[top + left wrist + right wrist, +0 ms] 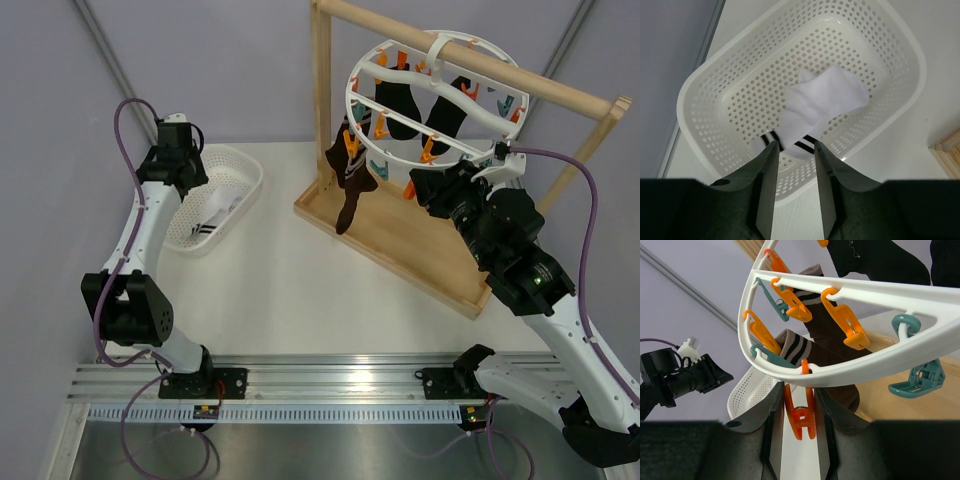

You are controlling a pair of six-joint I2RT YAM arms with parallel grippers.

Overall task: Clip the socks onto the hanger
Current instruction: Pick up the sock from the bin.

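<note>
Closest to us on the right wrist cam: our right gripper (797,392) is clamped on an orange clip (800,422) dangling from the rim of the hanger (890,297), one finger on each side of it. We've got dark striped socks (795,347) already pinned up just behind that clip. From the top view the hanger hangs off the rail of the wooden stand (400,250), with more black socks (400,105) clipped inside the ring. Over on the left, our left gripper (795,145) hovers above the basket (880,45), fingers apart and nothing between them. Two white socks (820,100) with black stripes lie crumpled in the basket, right under those fingers.
</note>
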